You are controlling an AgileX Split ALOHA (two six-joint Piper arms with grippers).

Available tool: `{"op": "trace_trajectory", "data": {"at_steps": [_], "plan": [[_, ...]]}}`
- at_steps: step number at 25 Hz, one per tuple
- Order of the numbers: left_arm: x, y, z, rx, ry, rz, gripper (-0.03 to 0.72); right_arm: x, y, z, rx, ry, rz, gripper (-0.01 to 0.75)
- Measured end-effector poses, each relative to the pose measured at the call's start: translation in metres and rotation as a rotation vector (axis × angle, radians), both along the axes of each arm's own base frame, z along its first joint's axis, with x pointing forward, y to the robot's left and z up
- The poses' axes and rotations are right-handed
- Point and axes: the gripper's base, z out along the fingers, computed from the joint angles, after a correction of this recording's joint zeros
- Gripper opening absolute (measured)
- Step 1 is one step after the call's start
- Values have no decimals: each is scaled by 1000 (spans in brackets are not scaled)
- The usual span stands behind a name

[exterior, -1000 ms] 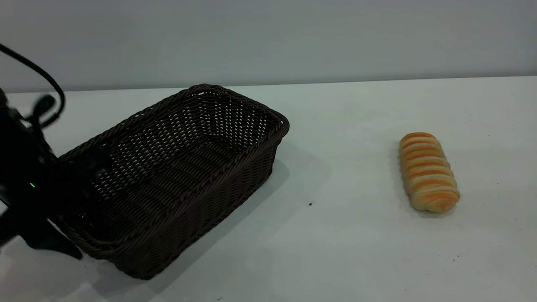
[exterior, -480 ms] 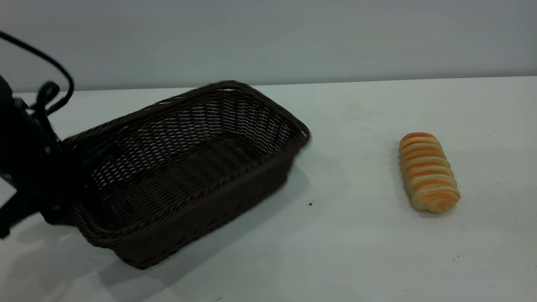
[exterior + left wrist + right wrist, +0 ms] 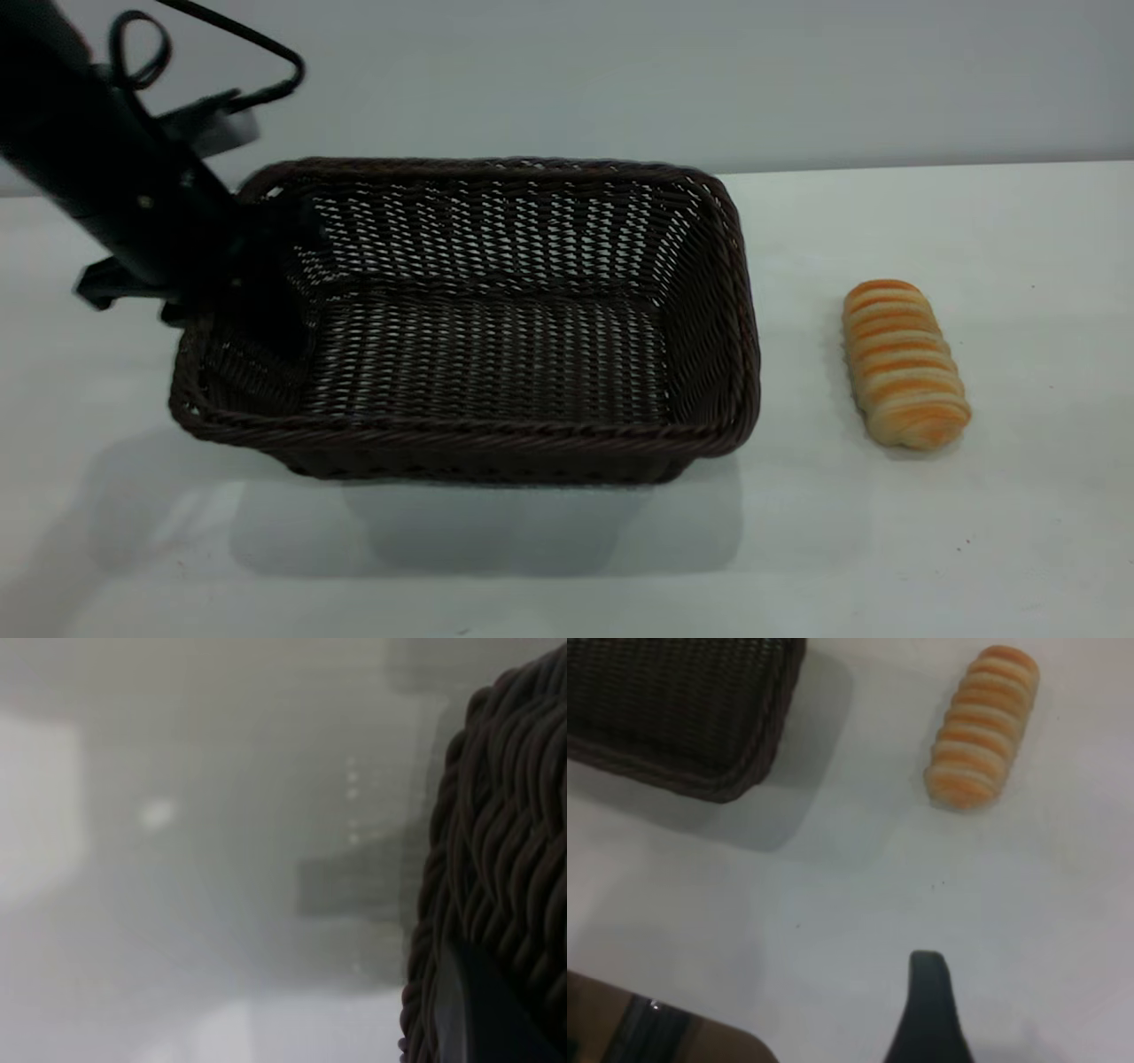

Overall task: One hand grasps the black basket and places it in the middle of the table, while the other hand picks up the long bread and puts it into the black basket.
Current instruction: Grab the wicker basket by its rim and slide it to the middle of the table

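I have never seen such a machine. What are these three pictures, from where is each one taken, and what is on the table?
This is a robot with two arms at a white table. The wide picture comes from a camera facing the arms. The other two come from cameras on each arm's wrist.

The left end effector grips the left end wall of the black basket; its wrist camera sees the woven rim very close. The basket casts a separate shadow, so it seems lifted.

The long bread lies on the table, right of the basket, untouched. The right wrist camera looks down on it; one finger of the right end effector shows.
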Motion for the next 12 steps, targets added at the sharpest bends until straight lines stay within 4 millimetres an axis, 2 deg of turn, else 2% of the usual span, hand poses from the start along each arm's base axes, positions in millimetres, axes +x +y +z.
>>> {"op": "trace_trajectory", "data": {"at_steps": [3, 6, 12], "plan": [[10, -2, -20, -3, 44, 7, 142, -1, 0, -1, 1, 12, 5, 587], [11, -3, -34, -11, 87, 37, 141, -2, 1, -1, 1, 20, 9, 587], [12, -3, -39, -17, 101, 51, 141, -2, 1, -2, 2, 26, 12, 587]]}}
